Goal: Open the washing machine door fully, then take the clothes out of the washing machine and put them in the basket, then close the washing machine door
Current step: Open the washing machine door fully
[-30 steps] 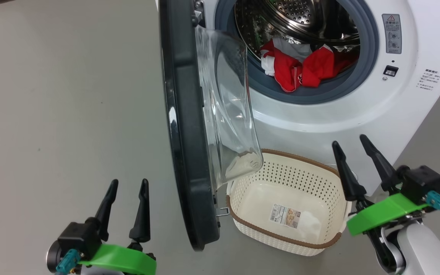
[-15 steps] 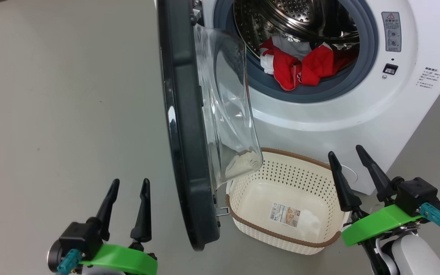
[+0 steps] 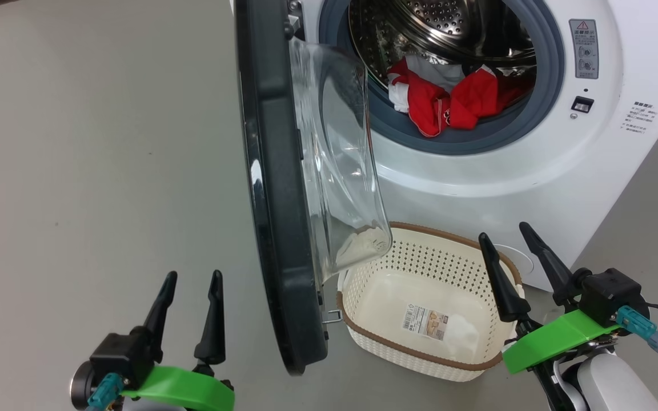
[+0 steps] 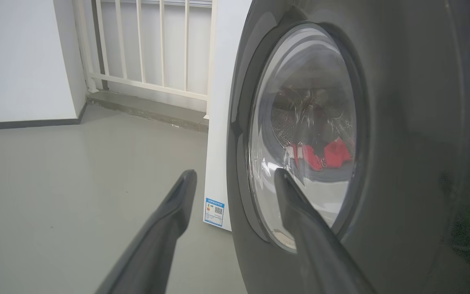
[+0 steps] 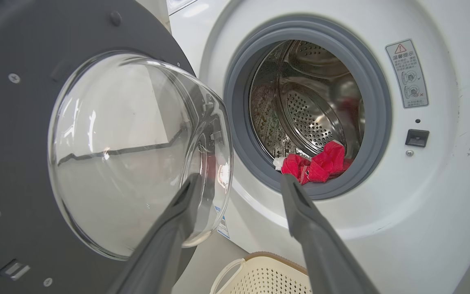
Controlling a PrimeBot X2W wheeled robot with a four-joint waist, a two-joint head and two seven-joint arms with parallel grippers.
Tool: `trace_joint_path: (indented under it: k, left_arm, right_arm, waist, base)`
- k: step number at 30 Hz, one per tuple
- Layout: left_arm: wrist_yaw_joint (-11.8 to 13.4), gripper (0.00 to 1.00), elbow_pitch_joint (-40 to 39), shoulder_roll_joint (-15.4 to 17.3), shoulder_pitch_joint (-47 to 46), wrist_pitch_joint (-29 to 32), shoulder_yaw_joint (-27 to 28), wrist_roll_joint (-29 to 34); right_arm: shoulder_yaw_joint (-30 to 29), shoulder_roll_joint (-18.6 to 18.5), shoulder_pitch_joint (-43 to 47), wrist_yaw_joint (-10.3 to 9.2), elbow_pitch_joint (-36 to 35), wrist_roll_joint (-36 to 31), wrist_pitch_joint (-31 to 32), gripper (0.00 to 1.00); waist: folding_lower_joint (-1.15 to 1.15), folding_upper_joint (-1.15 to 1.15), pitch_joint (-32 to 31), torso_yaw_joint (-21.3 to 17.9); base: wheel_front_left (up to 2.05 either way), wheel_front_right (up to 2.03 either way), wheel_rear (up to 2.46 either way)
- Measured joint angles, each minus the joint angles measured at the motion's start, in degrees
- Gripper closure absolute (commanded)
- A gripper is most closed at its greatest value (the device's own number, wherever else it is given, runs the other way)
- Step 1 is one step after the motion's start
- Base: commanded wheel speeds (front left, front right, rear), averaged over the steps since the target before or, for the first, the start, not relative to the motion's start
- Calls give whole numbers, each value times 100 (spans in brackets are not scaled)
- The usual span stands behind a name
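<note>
Grey floor [image 3: 106, 142] runs bare to the left and near side. The white washing machine [image 3: 477, 182] stands at the far right. Its door [image 3: 275, 200] is swung out, roughly square to the machine's front and edge-on to the head camera, and its glass bowl [image 3: 340, 171] overhangs the far left corner of the basket [image 3: 437, 257]. The clothes [image 3: 443, 103], red with some white, lie bunched at the low front of the drum [image 3: 449, 23], spilling onto the grey ring [image 3: 454, 140]. The basket sits on the floor just in front of the machine, holding nothing but its sticker [image 3: 427, 322]. Over the last second only the right gripper [image 3: 502, 229] has moved. It has sunk nearer and a little left, so its tips now show just beyond the basket's far right rim, still against the machine's front, and its jaws are spread as wide as before with nothing between them. The left gripper [image 3: 193, 275] has kept its place near the left of the door's outer face, equally wide and empty. Door, basket and clothes have not shifted. I take it that opening is done or nearly so and that unloading has not begun: the right arm has backed away from the drum mouth, probably to line up a fresh reach, and every garment is yet to be lifted.
</note>
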Motion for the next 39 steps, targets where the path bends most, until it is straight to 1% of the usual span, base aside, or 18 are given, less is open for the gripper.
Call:
trace_joint_path:
  k: [8, 9, 10, 11, 12, 18, 22, 28, 34, 39]
  left_arm:
    - [-37, 0, -14, 0, -1, 0, 9, 34]
    - [-37, 16, -14, 0, -1, 0, 9, 34]
    - [-75, 57, -29, 0, -1, 0, 14, 34]
    - [-74, 90, -75, 0, -1, 1, 19, 35]
    - [-71, 100, -127, 1, -2, 0, 24, 35]
    - [-68, 100, -593, 2, -23, 0, 59, 99]
    - [-53, 100, -1092, 2, -110, 0, 86, 237]
    - [7, 100, -1975, 3, -482, -16, 2, 337]
    - [29, 100, -2616, 5, -738, -18, -461, 441]
    - [27, 100, -2713, 9, -778, 7, -1021, 200]
  right_arm:
    - [46, -3, 0, 0, 19, 52, 0, 0]
    - [46, -3, 0, 0, 19, 52, 0, 0]
    - [51, -4, 0, 0, 23, 54, 0, 0]
    - [53, -5, 0, 0, 27, 62, 0, 0]
    - [53, -7, -1, 0, 33, 76, 0, 0]
    - [76, -14, -1, 0, 47, 92, 0, 0]
    - [100, -13, 0, 0, 64, 92, 0, 0]
    - [197, -12, -1, 0, 88, 101, 0, 0]
    - [213, 3, 0, 0, 101, 102, 0, 0]
    - [223, 36, 1, 0, 108, 103, 0, 0]
  waist:
    - [0, 0, 17, -31]
    - [0, 0, 17, -31]
    - [0, 0, 19, -35]
    - [0, 0, 21, -37]
    - [0, 0, 22, -40]
    - [0, 0, 21, -63]
    - [0, 0, 8, -83]
    - [0, 0, -23, -120]
    - [0, 0, -66, -173]
    - [0, 0, -90, -247]
  base:
    - [0, 0, 0]
    - [0, 0, 0]
    - [0, 0, 0]
    - [0, 0, 0]
    - [0, 0, 0]
    - [0, 0, 0]
    - [0, 0, 0]
    - [0, 0, 0]
    - [0, 0, 0]
    - [0, 0, 0]
